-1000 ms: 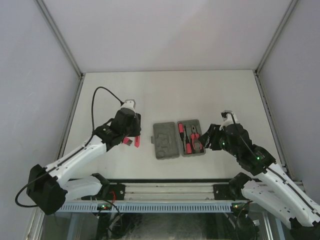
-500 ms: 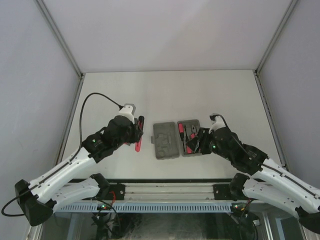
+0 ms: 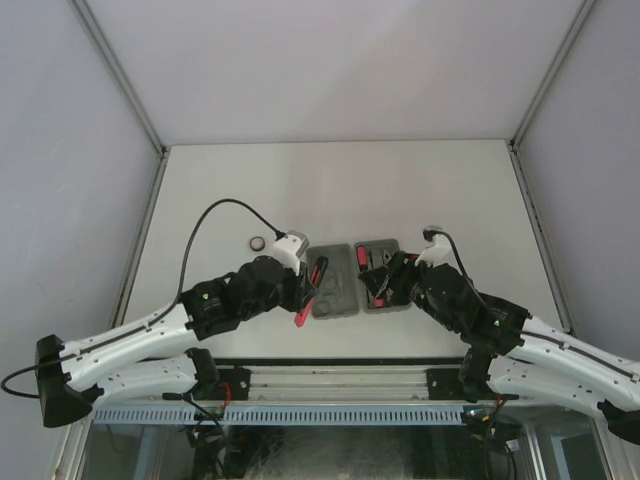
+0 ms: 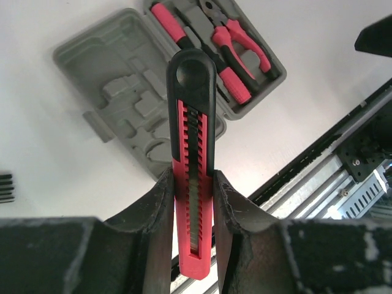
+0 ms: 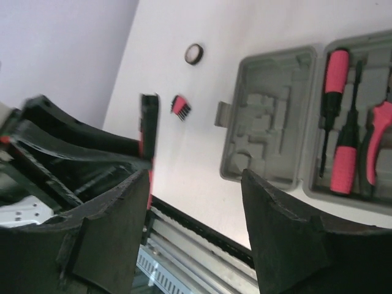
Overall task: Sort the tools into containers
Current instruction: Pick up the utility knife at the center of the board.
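Left hand (image 4: 191, 205) gripping red utility knife (image 4: 191, 98), near grey tray (image 4: 86, 52)

A: Left side?
B: Item 1, left arm (image 3: 140, 335): stretched out from its base toward the table's middle. Left gripper (image 4: 193, 184): clamped, fingers (image 4: 160, 208) pressed to both flanks of a red-and-black utility knife (image 4: 191, 110)

A: Right side?
B: Item 2, right arm (image 3: 545, 340): angled inward, wrist high. Right gripper (image 5: 196, 180): jaws spread wide, nothing between them
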You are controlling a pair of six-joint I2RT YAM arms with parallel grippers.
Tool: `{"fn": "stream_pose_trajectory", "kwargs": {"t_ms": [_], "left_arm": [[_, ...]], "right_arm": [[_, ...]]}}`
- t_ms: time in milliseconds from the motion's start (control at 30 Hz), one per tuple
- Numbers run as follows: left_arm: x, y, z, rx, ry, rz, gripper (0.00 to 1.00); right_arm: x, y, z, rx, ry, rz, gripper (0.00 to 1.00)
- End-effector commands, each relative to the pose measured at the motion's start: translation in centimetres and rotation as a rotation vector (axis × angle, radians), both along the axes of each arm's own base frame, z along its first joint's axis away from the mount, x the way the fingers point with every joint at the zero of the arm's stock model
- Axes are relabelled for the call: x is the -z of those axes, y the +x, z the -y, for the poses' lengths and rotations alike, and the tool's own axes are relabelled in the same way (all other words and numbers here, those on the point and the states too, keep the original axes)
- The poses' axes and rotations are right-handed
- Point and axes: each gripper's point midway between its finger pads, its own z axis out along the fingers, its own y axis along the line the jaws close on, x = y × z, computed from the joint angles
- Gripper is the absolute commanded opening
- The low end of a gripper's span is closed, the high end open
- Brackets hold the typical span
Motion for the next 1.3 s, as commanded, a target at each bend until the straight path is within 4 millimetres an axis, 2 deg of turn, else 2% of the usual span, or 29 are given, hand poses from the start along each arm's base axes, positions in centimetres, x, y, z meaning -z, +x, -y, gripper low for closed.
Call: {"fn": "stream_pose_trajectory", "kwargs": {"t_ms": [0, 300, 700, 967, 1267], "left_arm": [[-0.8, -0.4, 2.7, 0.098, -0.058, 0.043, 0.0], [-0.7, -1.0, 4.3, 0.187, -0.025, 0.067, 0.0], [-1.1, -1.7, 5.8, 0.241, -0.028, 0.07, 0.0], [-1.8, -2.7, 6.4, 0.27, -0.023, 0.092, 0.0], [-2.4, -2.8, 6.8, 0.265, -0.002, 0.106, 0.0]], "right_arm": [[-3.2, 1.1, -1.0, 0.0, 0.125, 0.077, 0.6], [-3.4, 1.6, -3.4, -0.169, 0.221, 0.013, 0.59], [-0.2, 1.9, -4.7, -0.206, 0.193, -0.127, 0.56], [1.0, 1.8, -5.5, -0.23, 0.191, -0.185, 0.44], [0.9, 1.5, -5.1, -0.225, 0.184, -0.186, 0.26]]}}
